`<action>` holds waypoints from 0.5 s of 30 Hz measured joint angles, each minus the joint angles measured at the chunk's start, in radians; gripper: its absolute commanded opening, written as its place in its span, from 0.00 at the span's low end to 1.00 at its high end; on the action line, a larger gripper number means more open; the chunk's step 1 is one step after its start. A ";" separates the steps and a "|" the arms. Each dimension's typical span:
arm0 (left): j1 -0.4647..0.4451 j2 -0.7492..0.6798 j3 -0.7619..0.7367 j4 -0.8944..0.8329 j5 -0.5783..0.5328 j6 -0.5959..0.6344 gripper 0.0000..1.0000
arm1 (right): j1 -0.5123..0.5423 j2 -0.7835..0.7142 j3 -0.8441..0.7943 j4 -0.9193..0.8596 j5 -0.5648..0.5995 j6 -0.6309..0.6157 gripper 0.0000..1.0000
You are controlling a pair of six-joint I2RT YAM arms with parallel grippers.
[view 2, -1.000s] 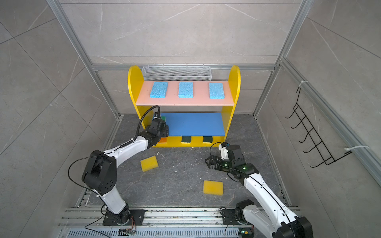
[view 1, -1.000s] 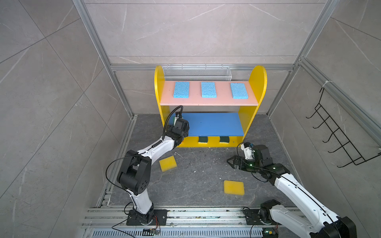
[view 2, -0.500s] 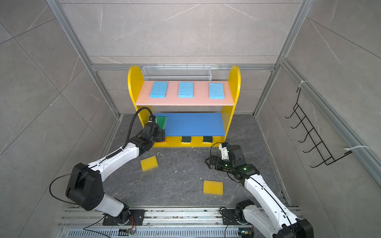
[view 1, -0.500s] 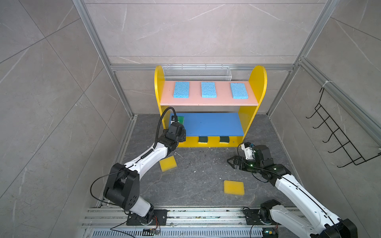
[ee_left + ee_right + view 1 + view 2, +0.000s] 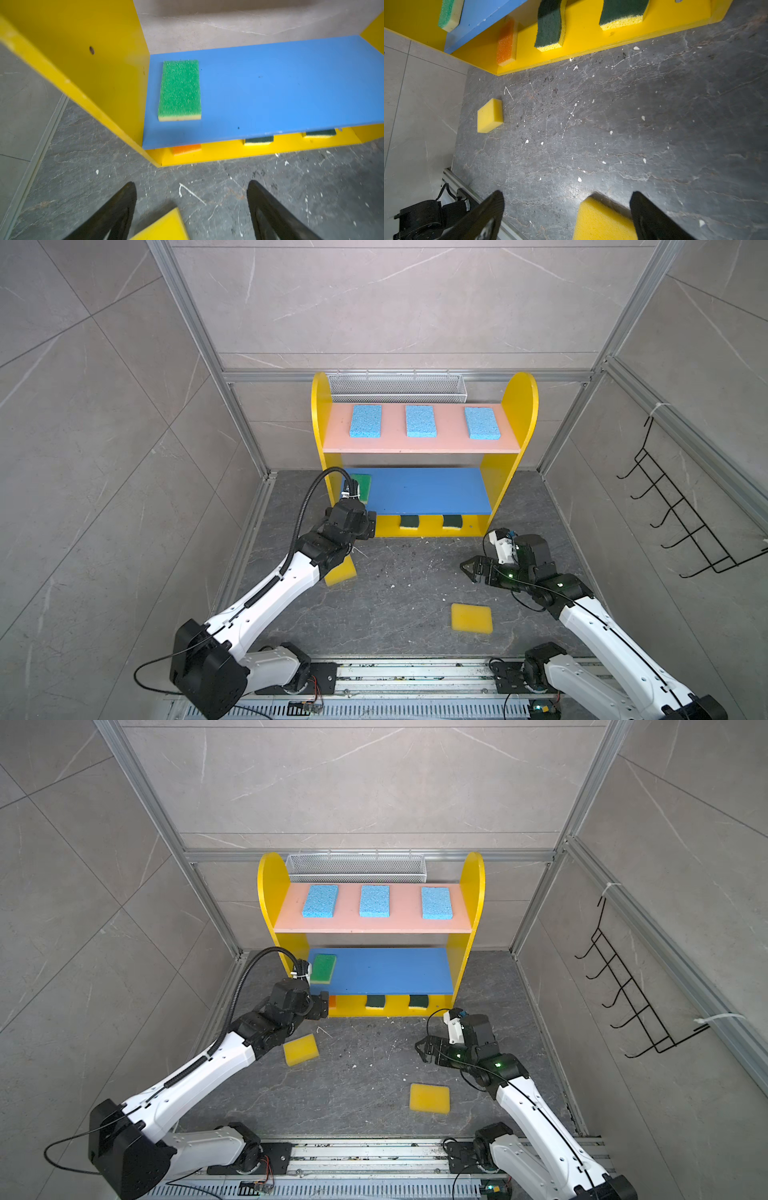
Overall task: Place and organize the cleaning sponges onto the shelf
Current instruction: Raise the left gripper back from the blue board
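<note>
Green sponge (image 5: 179, 89) (yellow-backed) lies flat; left gripper (image 5: 191, 182) and right gripper (image 5: 566, 192) gape empty

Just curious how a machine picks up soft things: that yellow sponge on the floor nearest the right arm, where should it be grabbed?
Across its two long edges, coming straight down from above. The yellow sponge lies flat on the floor with nothing touching it, and its shorter width probably fits best between the open right gripper.
</note>
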 measured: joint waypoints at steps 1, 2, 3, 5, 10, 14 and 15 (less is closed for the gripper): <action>-0.005 -0.032 -0.018 -0.022 0.000 -0.003 0.85 | 0.000 -0.006 0.002 -0.006 0.000 0.000 0.97; -0.008 -0.064 -0.036 -0.041 0.000 -0.011 0.85 | 0.000 -0.012 0.003 -0.010 0.000 0.000 0.97; -0.010 -0.094 -0.053 -0.058 -0.001 -0.017 0.85 | 0.000 -0.017 0.004 -0.015 0.000 0.000 0.97; -0.012 -0.159 -0.086 -0.098 -0.001 -0.035 0.84 | 0.000 -0.026 0.008 -0.029 0.003 0.000 0.96; -0.013 -0.261 -0.147 -0.147 0.000 -0.067 0.83 | 0.000 -0.049 0.010 -0.050 0.010 0.004 0.96; -0.013 -0.208 -0.150 -0.128 0.002 -0.082 0.84 | 0.000 -0.052 0.019 -0.069 0.019 0.008 0.96; -0.014 -0.185 -0.150 -0.115 0.002 -0.085 0.84 | 0.000 -0.052 0.023 -0.071 0.021 0.009 0.96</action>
